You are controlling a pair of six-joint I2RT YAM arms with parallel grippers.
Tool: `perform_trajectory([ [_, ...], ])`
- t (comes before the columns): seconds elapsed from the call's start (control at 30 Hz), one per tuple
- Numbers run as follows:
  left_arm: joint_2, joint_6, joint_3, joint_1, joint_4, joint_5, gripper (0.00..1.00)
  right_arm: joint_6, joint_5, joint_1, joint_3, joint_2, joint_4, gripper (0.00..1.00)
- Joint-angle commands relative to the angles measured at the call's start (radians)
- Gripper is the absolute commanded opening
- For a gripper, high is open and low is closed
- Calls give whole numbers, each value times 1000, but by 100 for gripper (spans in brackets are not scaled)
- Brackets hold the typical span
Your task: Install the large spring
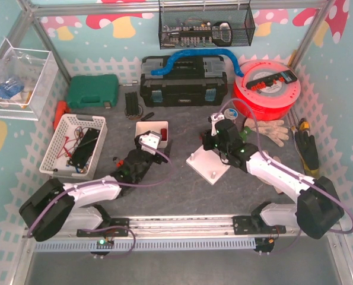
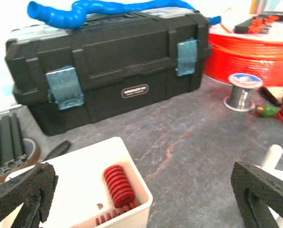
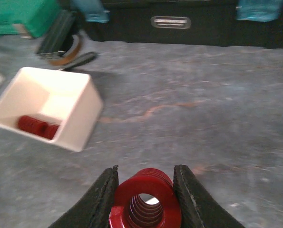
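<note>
Closest to us, the large red spring (image 3: 146,183) sits pinched between the fingers of the right claw (image 3: 146,190), held over the grey worktop (image 3: 203,118). We see the left claw (image 2: 141,187) spread wide above a white box (image 2: 84,161) holding more red springs (image 2: 118,185), with a black toolbox (image 2: 122,61) behind.

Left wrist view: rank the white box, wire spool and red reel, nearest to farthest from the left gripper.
1. White box, just ahead, left of centre.
2. Wire spool, farther out on the right.
3. Red reel, behind the spool, far right.
</note>
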Motion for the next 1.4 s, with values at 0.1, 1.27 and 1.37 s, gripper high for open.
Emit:
perform_trajectory([
  [0.1, -76, -127, -41, 70, 5, 13, 99, -39, 227, -6, 70, 61, -58, 0],
  [1.27, -113, -124, -48, 82, -19, 62, 99, 4, 125, -12, 165, 286, -139, 9],
  [1.37, -111, -124, -48, 81, -18, 65, 99, 10, 130, -12, 164, 306, -124, 17],
])
